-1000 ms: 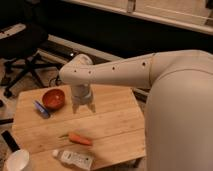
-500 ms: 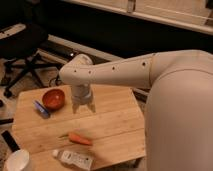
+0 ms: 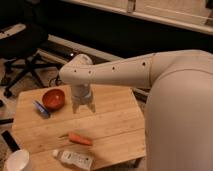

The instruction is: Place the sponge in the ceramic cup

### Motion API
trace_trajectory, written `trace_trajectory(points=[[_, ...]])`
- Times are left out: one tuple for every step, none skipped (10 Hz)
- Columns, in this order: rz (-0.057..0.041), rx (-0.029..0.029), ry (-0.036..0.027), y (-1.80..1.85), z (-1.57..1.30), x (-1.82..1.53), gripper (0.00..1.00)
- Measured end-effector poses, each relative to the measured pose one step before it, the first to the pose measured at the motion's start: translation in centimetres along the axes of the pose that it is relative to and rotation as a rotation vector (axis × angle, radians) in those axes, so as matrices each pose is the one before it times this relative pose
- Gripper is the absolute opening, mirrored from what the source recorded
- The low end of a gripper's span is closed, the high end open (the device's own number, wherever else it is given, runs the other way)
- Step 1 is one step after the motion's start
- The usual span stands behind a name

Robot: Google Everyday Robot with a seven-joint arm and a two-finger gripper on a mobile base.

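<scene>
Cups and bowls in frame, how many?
2: red bowl at the table's back left, beside the sponge; ceramic cup at the frame's bottom-left corner, partly cropped. The gripper hangs open just right of the bowl. The arm may hide others.

Rectangular light wooden plank table (image 3: pixel 115 125). Near its far left corner stands a round red-orange bowl (image 3: pixel 53 98), with a small flat blue sponge (image 3: pixel 41 108) just beside it on the left. An orange carrot (image 3: pixel 79 138) lies nearer the front, and a clear plastic bottle (image 3: pixel 74 158) lies on its side at the front edge. A white ceramic cup (image 3: pixel 17 161) is at the front left corner. The hand (image 3: pixel 84 109) hangs over the table, right of the bowl, fingers apart.
</scene>
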Motion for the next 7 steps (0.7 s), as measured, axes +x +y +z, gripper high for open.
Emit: trace_trajectory(points=[[-0.00465, -0.00106, 0.00025, 0.059, -0.026, 0.014, 0.65], [-0.03097, -0.00613, -0.02586, 0.344, -0.543, -0.416, 0.65], [-0.07360, -0.02260, -0.07392, 1.307, -1.486, -1.363, 0.65], [-0.05988, -0.01770, -0.05591, 1.365, -1.230, -1.045, 0.65], [-0.09119, -0.02280, -0.08113, 2.103, -1.756, -1.533, 0.65], [-0.07163, -0.01467, -0.05794, 1.488, -1.251, -1.054, 0.65], [-0.06998, -0.01531, -0.05722, 1.506, -1.213, -1.114, 0.65]])
